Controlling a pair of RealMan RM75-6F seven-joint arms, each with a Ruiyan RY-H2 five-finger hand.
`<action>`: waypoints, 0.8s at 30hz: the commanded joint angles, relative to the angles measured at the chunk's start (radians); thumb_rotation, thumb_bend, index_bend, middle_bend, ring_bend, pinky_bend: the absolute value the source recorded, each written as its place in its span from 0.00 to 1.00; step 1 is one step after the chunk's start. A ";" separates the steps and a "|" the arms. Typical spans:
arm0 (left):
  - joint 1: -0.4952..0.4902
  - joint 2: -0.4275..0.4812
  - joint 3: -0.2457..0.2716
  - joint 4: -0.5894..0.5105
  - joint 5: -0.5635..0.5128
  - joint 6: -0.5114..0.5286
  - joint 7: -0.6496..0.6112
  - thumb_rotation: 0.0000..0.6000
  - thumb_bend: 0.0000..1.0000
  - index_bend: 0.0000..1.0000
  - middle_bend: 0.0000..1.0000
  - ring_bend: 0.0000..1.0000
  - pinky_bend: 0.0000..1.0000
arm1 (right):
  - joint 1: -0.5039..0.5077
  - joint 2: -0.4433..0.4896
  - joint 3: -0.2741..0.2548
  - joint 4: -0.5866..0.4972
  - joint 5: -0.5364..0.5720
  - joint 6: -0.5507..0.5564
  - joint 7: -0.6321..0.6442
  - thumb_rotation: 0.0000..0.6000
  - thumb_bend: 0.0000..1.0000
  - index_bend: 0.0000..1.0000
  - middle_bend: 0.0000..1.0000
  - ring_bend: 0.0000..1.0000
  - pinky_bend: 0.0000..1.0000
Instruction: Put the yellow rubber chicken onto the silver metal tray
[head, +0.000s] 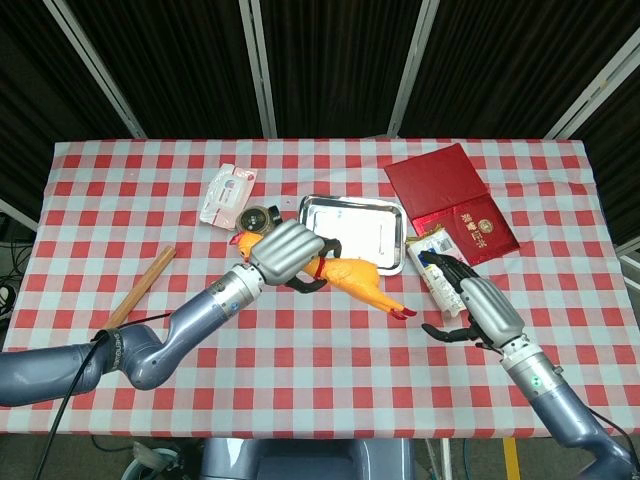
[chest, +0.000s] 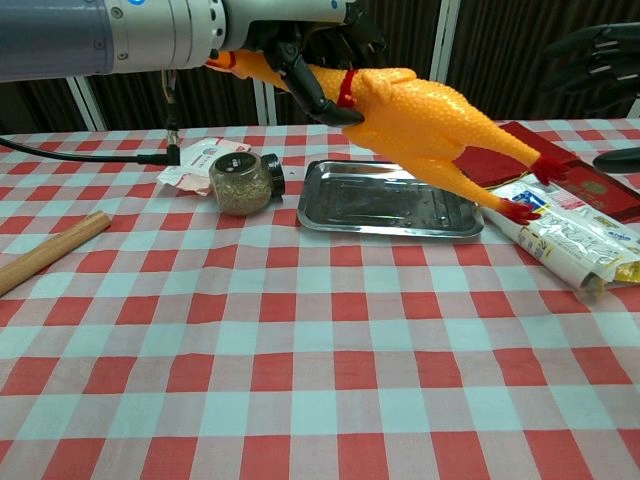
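My left hand (head: 287, 253) (chest: 310, 40) grips the yellow rubber chicken (head: 352, 279) (chest: 430, 112) by its neck and holds it in the air, red feet pointing right and down. The silver metal tray (head: 352, 233) (chest: 385, 212) lies flat on the checked cloth with nothing in it; in the chest view the chicken hangs above its right half. My right hand (head: 475, 304) (chest: 598, 55) is raised to the right of the chicken's feet, fingers spread, holding nothing.
A jar of seeds (head: 258, 218) (chest: 240, 182) lies on its side left of the tray. A white packet (head: 227, 195), a wooden stick (head: 140, 291) (chest: 50, 250), red booklets (head: 452, 199) and a snack bag (chest: 560, 237) also lie on the table.
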 joint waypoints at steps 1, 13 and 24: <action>-0.044 -0.032 -0.007 -0.012 -0.082 0.024 0.063 1.00 0.72 0.67 0.74 0.63 0.74 | 0.030 -0.018 0.017 -0.007 0.055 -0.033 -0.050 1.00 0.26 0.00 0.13 0.07 0.11; -0.151 -0.134 0.008 -0.030 -0.304 0.182 0.298 1.00 0.71 0.69 0.77 0.66 0.75 | 0.071 -0.050 0.045 -0.027 0.209 -0.054 -0.174 1.00 0.26 0.00 0.13 0.07 0.11; -0.217 -0.251 0.003 -0.028 -0.404 0.323 0.437 1.00 0.71 0.69 0.77 0.66 0.76 | 0.091 -0.063 0.059 -0.017 0.282 -0.061 -0.216 1.00 0.26 0.00 0.13 0.07 0.11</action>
